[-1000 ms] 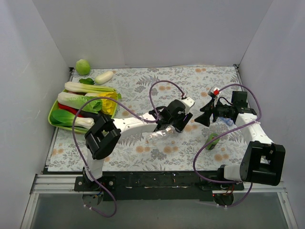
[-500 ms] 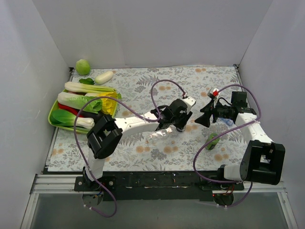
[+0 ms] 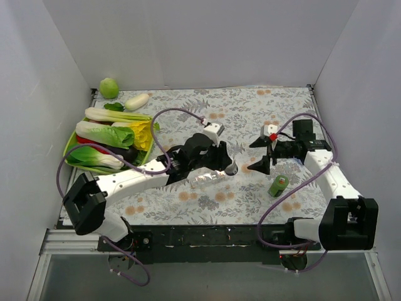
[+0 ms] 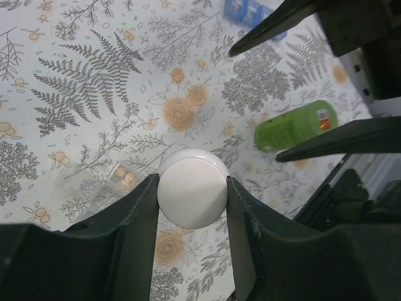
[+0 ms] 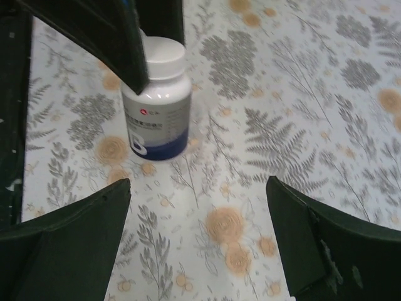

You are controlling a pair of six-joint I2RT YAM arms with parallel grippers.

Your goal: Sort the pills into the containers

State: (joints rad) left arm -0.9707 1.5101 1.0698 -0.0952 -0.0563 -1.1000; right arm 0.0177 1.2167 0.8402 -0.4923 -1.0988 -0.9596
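Clamping the white bottle (image 4: 191,199), lower centre, the left gripper (image 4: 190,185) is tight; the right gripper (image 5: 197,185) gapes empty. The clear pill box (image 4: 97,182) seems barely filled.

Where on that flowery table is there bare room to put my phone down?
Bare cloth lies along the back wall, between the white vegetable and the right arm, and in the near strip between the left arm and the green bottle. The middle is crowded: left gripper, right gripper, white bottle and clear pill-box.
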